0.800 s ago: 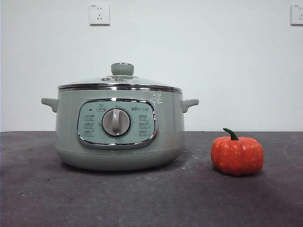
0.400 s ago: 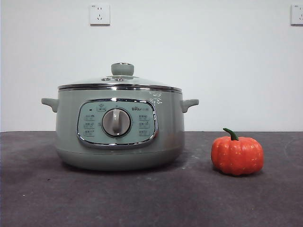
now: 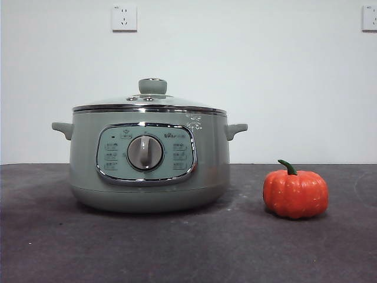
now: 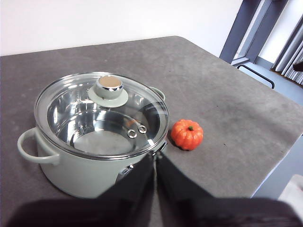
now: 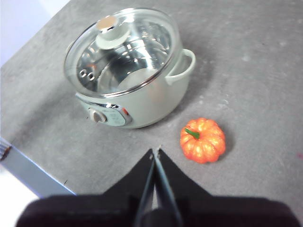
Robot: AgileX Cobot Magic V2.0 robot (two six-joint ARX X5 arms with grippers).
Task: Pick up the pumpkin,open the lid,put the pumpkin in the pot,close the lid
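Both pairs of my fingers are pressed together with nothing between them. My left gripper (image 4: 155, 158) hangs high over the table (image 4: 222, 109), its black jaws meeting in a thin seam, and my right gripper (image 5: 155, 153) hangs the same way, tips closed to a point.

Nearest my right fingertips lies the pumpkin (image 5: 202, 140), just beyond them and a little to one side, on bare table and apart from everything. It is small, ribbed, glossy orange with paler flecks, squat and rounded, with a short curved dark green stem. Seen level across the table, the pumpkin (image 3: 295, 193) stands well back from the front edge, toward the right end, beside the pot (image 3: 149, 159) with a clear gap between them.

From my left gripper the pot (image 4: 85, 175) sits just past my closed fingertips, the pumpkin (image 4: 187, 134) beside its right side. The pot is a wide round sage-green cooker with two small loop handles, a chrome-framed control panel and a round dial on its front.

On it rests the lid (image 4: 102, 116), closed: clear glass, shallow dome, chrome rim, two small metal vents and a pale green knob. Through the glass the shiny steel inner bowl shows. The table is dark grey with a matte, felt-like surface.
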